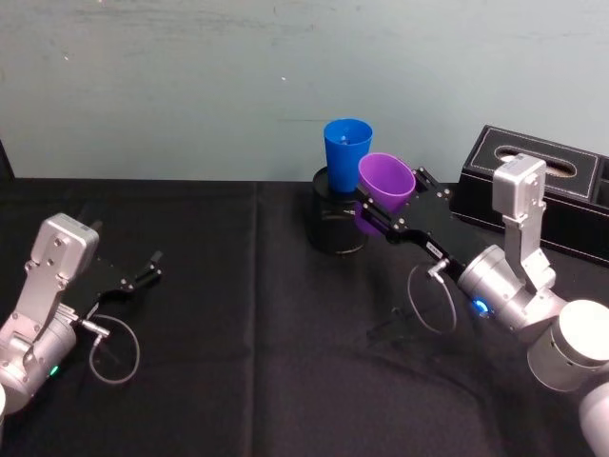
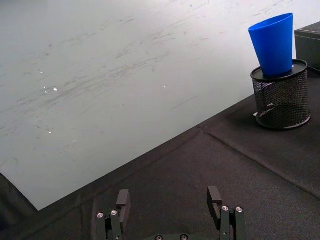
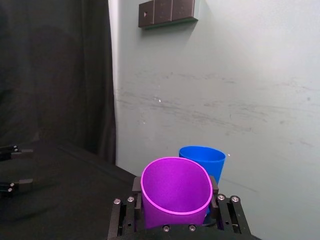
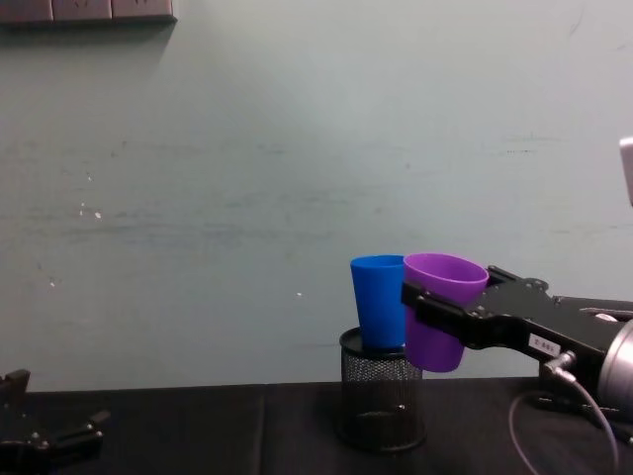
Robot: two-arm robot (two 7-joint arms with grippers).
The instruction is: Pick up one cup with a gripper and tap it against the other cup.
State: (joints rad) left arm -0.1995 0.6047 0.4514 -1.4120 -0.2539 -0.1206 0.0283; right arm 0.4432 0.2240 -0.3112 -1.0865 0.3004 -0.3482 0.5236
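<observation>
Purple cup [image 1: 386, 181], lifted clear of the worktop [image 1: 238, 362] at upper centre-right of the head view, is clamped by the right jaws. Its wall is still short of the blue cup [image 1: 346, 145], which stands on top of a mesh holder [image 4: 381, 406]. The left jaws, lower left, are released and empty.

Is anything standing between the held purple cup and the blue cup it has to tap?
Nothing visible. The right tool holds the purple cup raised right beside the blue cup, which stands on the wire-mesh pen holder; their sides look close but not touching. The left tool sits open, far left.
</observation>
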